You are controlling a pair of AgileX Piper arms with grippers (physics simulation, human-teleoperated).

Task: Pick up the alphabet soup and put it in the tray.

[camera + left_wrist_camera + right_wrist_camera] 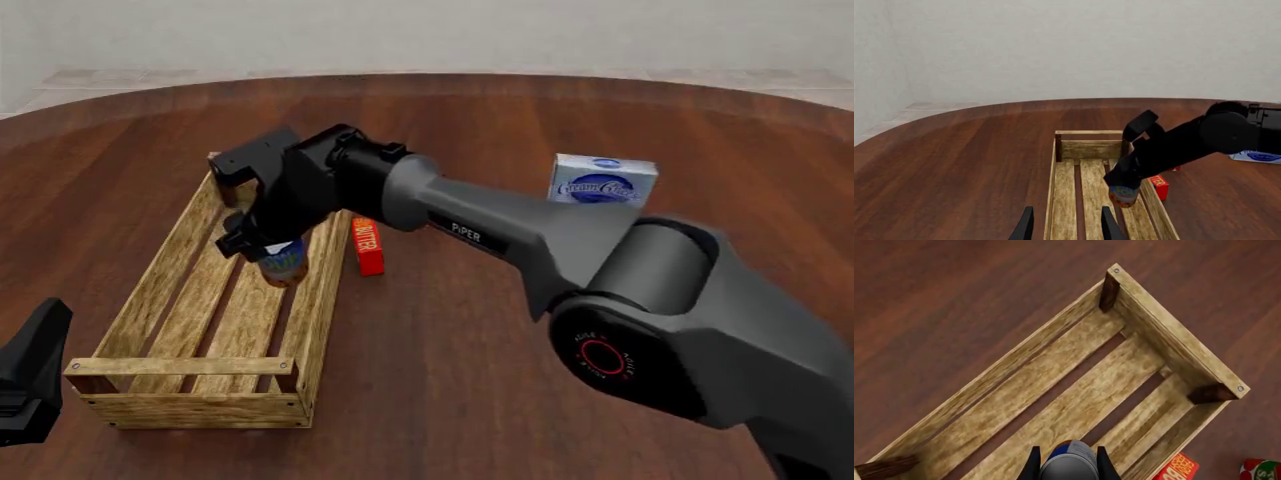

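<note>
Alphabet soup (283, 264) clamped in right pincer (267, 250) over the tray (200, 375).

The blue-labelled cylindrical can (283, 264) hangs over the long light-wood slatted crate (150, 290); a red rectangular box (367, 246) lies at the crate's 3 o'clock.

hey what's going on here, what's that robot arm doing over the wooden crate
The right gripper is shut on the alphabet soup and holds it over the tray, inside its far half, near the right-hand rail. The can looks close to the slats, but whether it touches them cannot be told. The left gripper is open and holds nothing, near the tray's close end. A red butter box lies on the table just outside the tray, and a blue-and-white cream cheese box stands further to the right.
</note>
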